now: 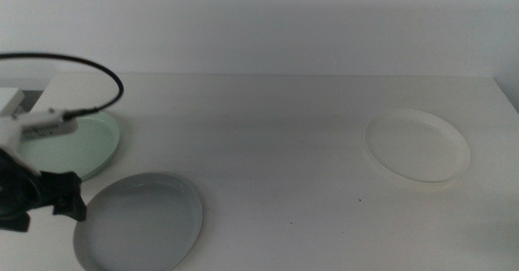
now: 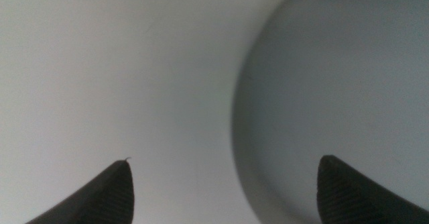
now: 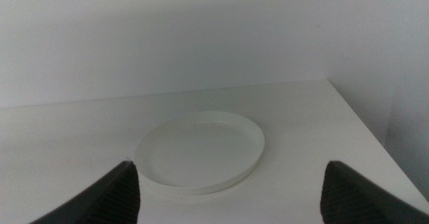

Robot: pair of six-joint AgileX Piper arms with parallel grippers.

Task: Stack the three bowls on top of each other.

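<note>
A grey bowl (image 1: 139, 221) lies at the front left of the table, and its rim fills part of the left wrist view (image 2: 335, 96). Just behind it sits a pale mint green bowl (image 1: 77, 145), partly covered by my left arm. My left gripper (image 1: 73, 202) hangs open at the grey bowl's left rim (image 2: 224, 184), one jaw over the bowl and one over bare table. A white bowl (image 1: 418, 145) rests alone at the right, also seen in the right wrist view (image 3: 200, 150). My right gripper (image 3: 228, 187) is open, well short of the white bowl and out of the middle view.
The white table (image 1: 276, 174) ends at a pale wall behind and at an edge on the right (image 3: 375, 143). A black cable (image 1: 89, 64) loops over the left arm.
</note>
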